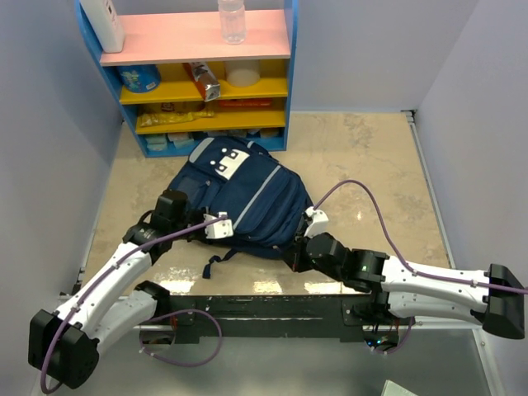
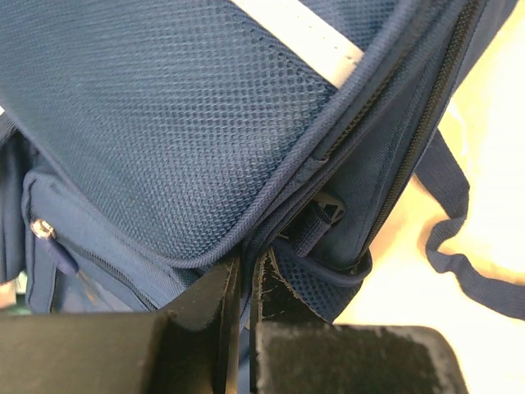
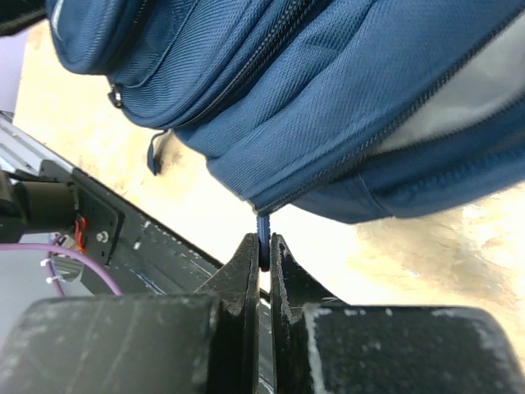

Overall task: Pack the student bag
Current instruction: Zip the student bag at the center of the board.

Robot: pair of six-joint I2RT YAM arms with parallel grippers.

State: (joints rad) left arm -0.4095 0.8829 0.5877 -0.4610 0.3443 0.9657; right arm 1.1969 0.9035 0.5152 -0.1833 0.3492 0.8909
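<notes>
On the desk, mid-surface and just in front of a blue shelf unit: the student bag, lying flat, white patch toward the shelf. At its near left edge, the left jaws, pressed together on the piped seam below a mesh panel. At its near right edge, the right jaws, clamped on a blue zip pull hanging from a zipper's end. Beside the bag, in the left wrist view, a loose strap on the desk. On the shelf unit's pink top, a clear bottle.
</notes>
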